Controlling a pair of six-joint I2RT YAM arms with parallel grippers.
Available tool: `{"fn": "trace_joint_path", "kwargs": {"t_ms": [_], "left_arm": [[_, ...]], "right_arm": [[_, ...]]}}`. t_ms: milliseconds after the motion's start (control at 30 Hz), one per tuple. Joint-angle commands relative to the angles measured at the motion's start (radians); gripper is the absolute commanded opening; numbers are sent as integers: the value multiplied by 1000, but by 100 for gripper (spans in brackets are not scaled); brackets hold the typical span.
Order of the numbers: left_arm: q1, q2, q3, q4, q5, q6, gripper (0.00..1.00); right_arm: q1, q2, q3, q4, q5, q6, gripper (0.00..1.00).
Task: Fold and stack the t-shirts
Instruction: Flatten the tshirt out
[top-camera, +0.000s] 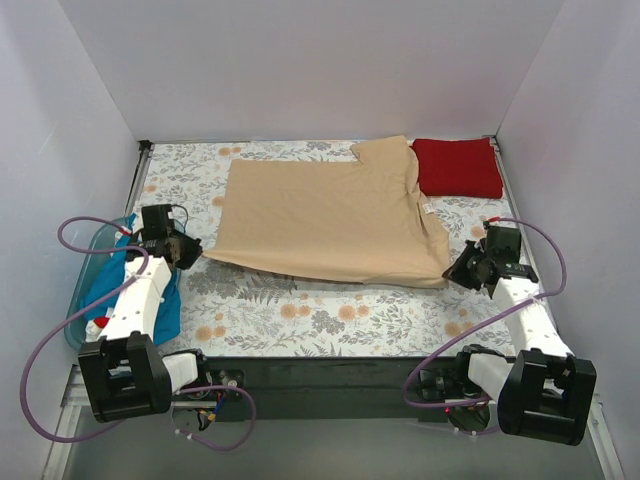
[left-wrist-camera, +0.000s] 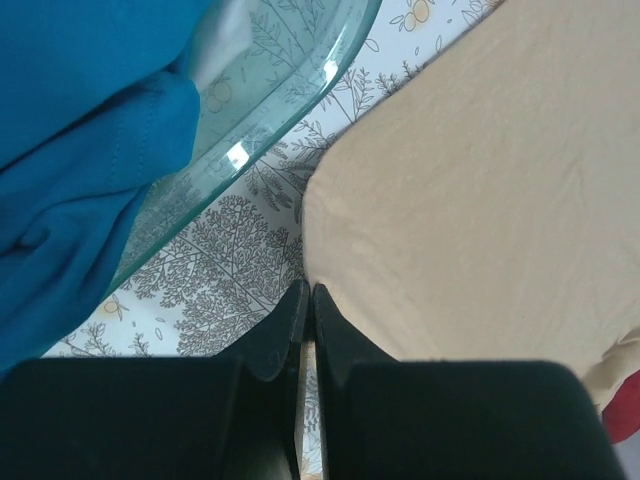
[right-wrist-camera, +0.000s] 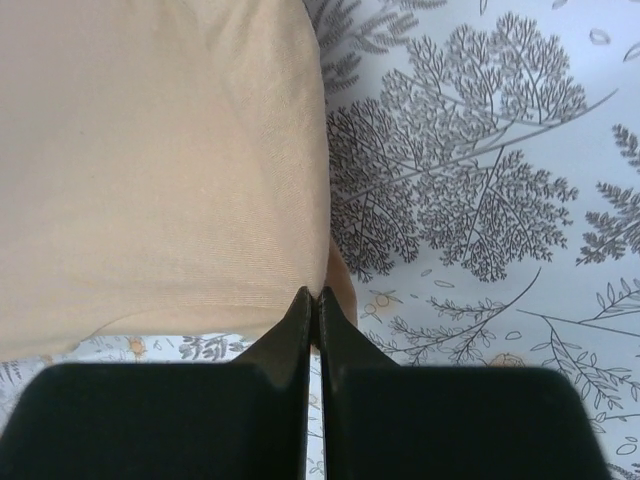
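Several t-shirts, one tub, one tablecloth, two arms

**Top view:** fixed camera high behind both arm bases, facing forward and down; it takes in the whole table.
**Left wrist view:** close above the table, looking along the left gripper at the tan shirt and tub.
**Right wrist view:** equally close, along the right gripper.
All three share the tan shirt's near edge, at its two corners.
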Motion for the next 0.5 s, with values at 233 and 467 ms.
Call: {"fn": "trace_joint_path", "kwargs": {"t_ms": [233, 467], "left_arm": [[24, -147, -3, -108, -116, 10, 0], [30, -189, -35, -151, -114, 13, 0]], "right_arm": [[-8, 21, -114, 0, -28, -5, 1], [-14, -53, -107, -31, 15, 13, 1]]}}
